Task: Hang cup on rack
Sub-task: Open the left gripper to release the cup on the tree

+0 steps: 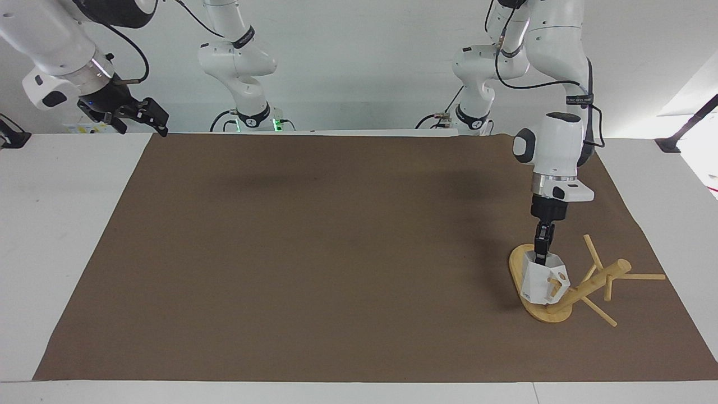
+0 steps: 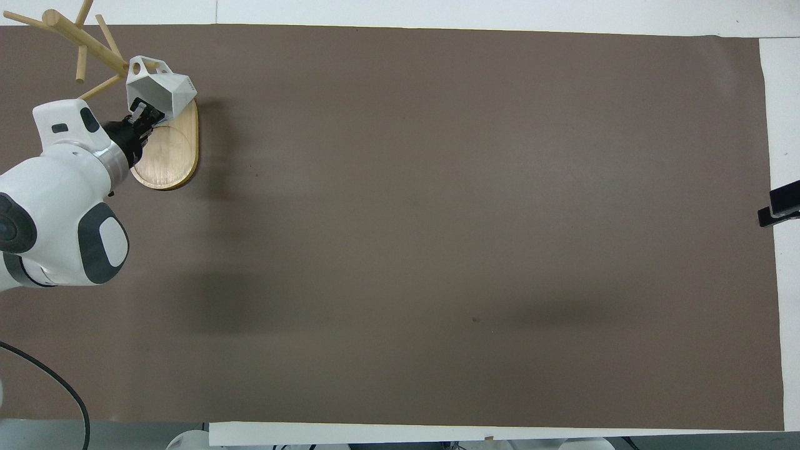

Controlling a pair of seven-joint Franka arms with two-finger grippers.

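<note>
The white faceted cup point(image 1: 539, 283) hangs tilted just above the bamboo rack's oval base point(image 1: 519, 268), right against the post point(image 1: 589, 285). Its openwork handle point(image 1: 558, 279) faces the post, and a low peg tip shows in the handle's hole. My left gripper point(image 1: 542, 257) comes down at a slant and is shut on the cup's rim. In the overhead view the cup point(image 2: 164, 89) covers the end of the base point(image 2: 169, 162) by the post, with the left gripper point(image 2: 142, 115) at its rim. My right gripper point(image 1: 143, 129) waits open and empty, raised at the right arm's end of the table.
The rack's thin pegs point(image 1: 642, 276) stick out around the post near the brown mat's point(image 1: 336, 252) edge at the left arm's end. Only the right gripper's tip point(image 2: 778, 209) shows in the overhead view, at the mat's edge.
</note>
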